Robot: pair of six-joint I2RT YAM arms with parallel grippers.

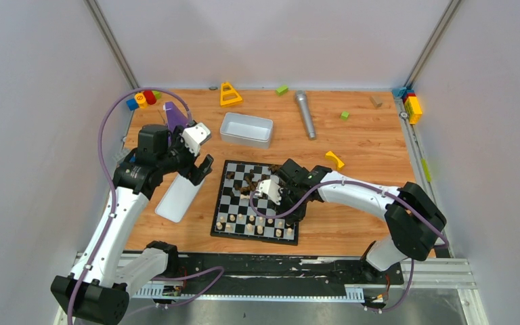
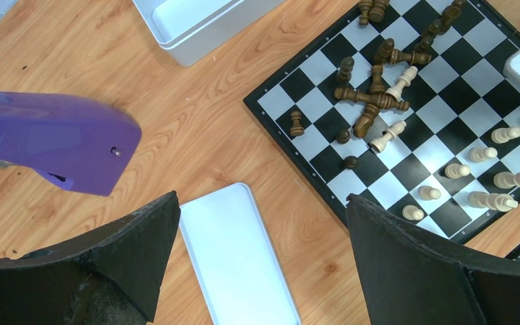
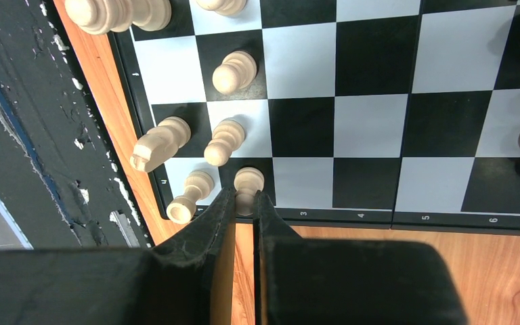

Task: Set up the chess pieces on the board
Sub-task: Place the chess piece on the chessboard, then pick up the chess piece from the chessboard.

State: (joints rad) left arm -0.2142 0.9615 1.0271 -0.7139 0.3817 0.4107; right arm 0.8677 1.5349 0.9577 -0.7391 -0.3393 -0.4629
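Note:
The board (image 1: pixel 230 196) lies at the table's near middle. Dark brown chess pieces (image 2: pixel 376 95) lie in a tumbled heap on its far half, and pale ones (image 1: pixel 257 227) stand along its two near rows. My right gripper (image 3: pixel 244 198) reaches in from the board's right edge and is shut on an upright pale pawn (image 3: pixel 248 180) in the edge column, beside other pale pieces (image 3: pixel 225 141). From above, the right gripper (image 1: pixel 290 215) sits low over the near right corner. My left gripper (image 2: pixel 263 200) hangs open and empty above the white lid (image 2: pixel 237 264), left of the board (image 2: pixel 477 95).
A white tray (image 1: pixel 246 128) stands behind the board. A purple object (image 1: pixel 174 115) sits by the left arm. A grey cylinder (image 1: pixel 305 114), a yellow triangle (image 1: pixel 229 93), a yellow block (image 1: pixel 335 160) and small coloured blocks (image 1: pixel 412 105) lie at the back and right.

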